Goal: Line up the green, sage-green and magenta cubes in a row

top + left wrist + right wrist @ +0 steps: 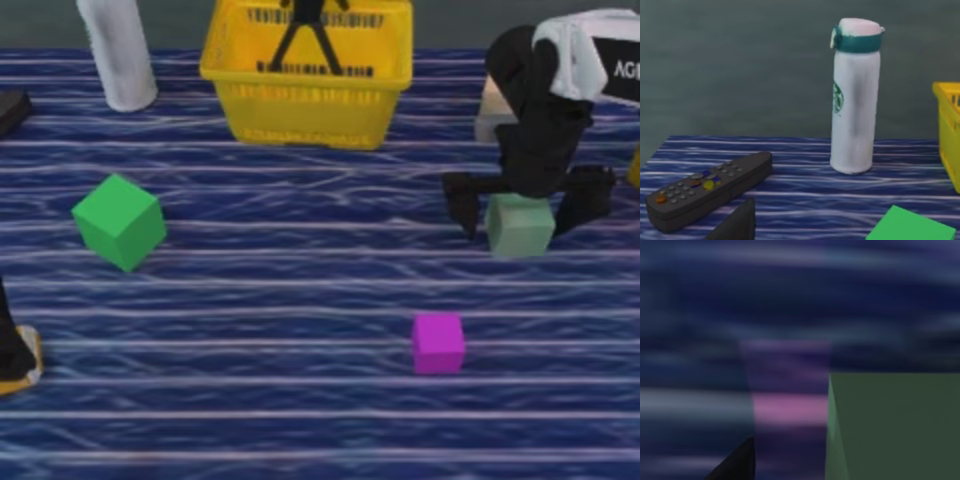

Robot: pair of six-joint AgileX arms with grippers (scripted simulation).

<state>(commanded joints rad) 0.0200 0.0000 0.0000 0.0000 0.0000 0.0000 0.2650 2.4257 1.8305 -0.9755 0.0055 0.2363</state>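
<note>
Blue cloth with pale wavy stripes covers the tabletop (300,420), and behind it the wall is plain grey. At the back stand a yellow basket (308,75) and a white bottle (118,50) with a teal lid, and a dark remote control (710,187) lies at the far left edge.

My right claw (525,205) is low over the sage-green cube (520,225) on the right side of the tabletop. Its 2 fingers are spread wide, one on each side of the cube, and I see a gap on both sides, so it is not pinching yet. In the right wrist view the cube fills one corner very close, with the magenta cube (438,343) farther off behind it. My left claw (15,355) is parked at the left edge; I cannot tell if it is open or shut.

The green cube (120,222) sits well apart on the left, turned at an angle. The magenta cube rests nearer the front, to the left of the sage-green one.

I judge that the step in hand is the grasp of the sage-green cube; no row is made yet. The next move calls for closing the fingers squarely on its 2 opposite faces, then lifting and carrying it toward a common line with the other 2 cubes.
</note>
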